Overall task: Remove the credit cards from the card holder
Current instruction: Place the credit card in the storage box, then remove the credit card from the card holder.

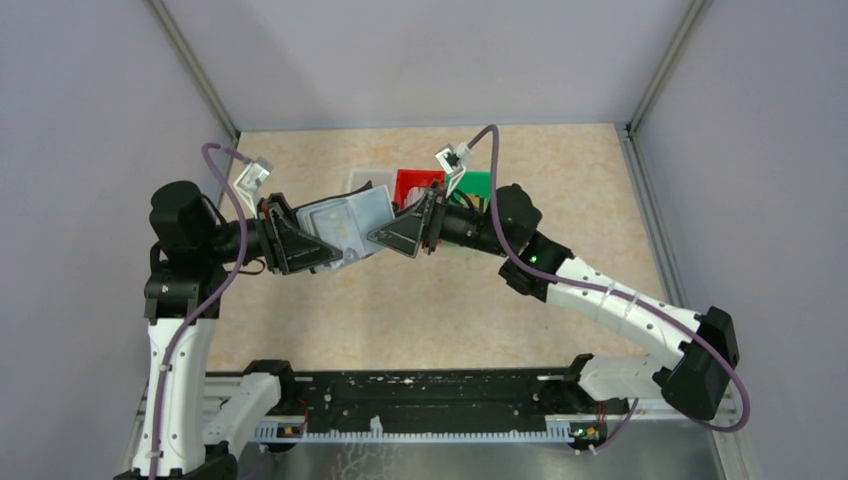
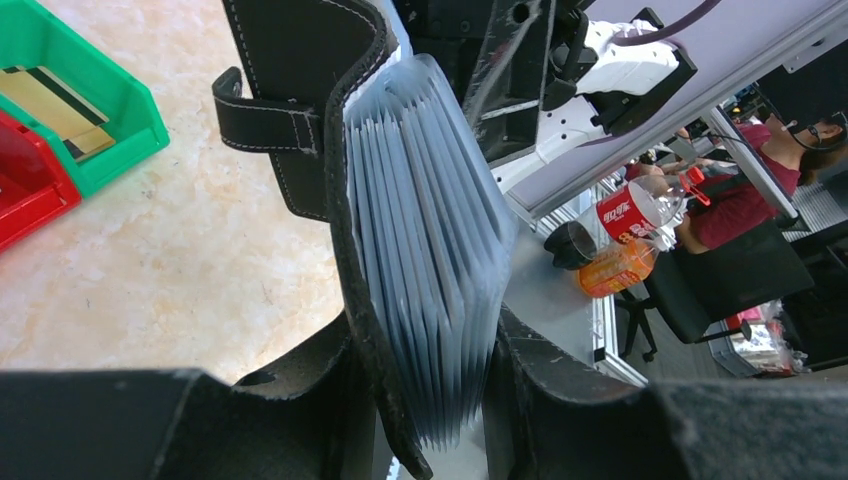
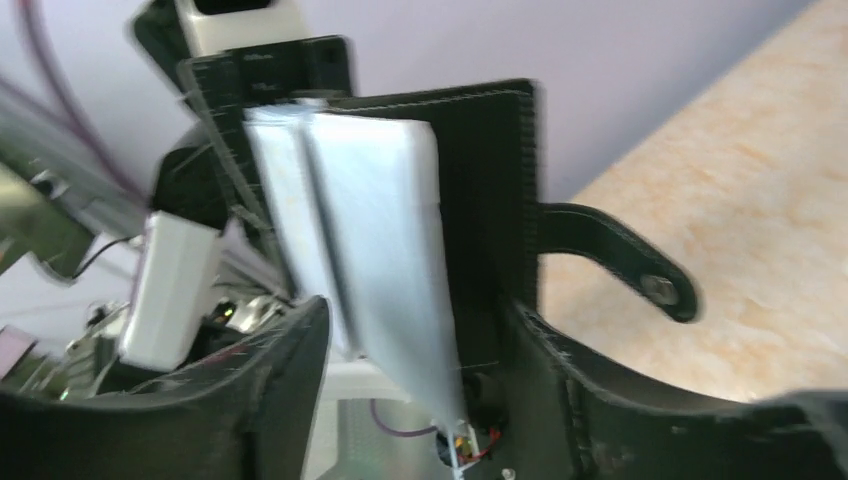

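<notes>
Left gripper [image 2: 425, 335] nearest lens: we noted it clamped on card holder [image 2: 400, 200], held aloft above mid-table, long axis running away from claw, clear sleeves fanned open. Right gripper [image 3: 415, 320] straddled sleeves and cover from opposite side; pinching or merely spread, we couldn't tell, view blurred. Cards inside sleeves not discernible; tan card [image 2: 55, 100] lay in green bin [image 2: 135, 125].

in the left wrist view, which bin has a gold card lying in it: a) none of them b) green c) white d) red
b: the gold card lies flat on the floor of the green bin.
</notes>
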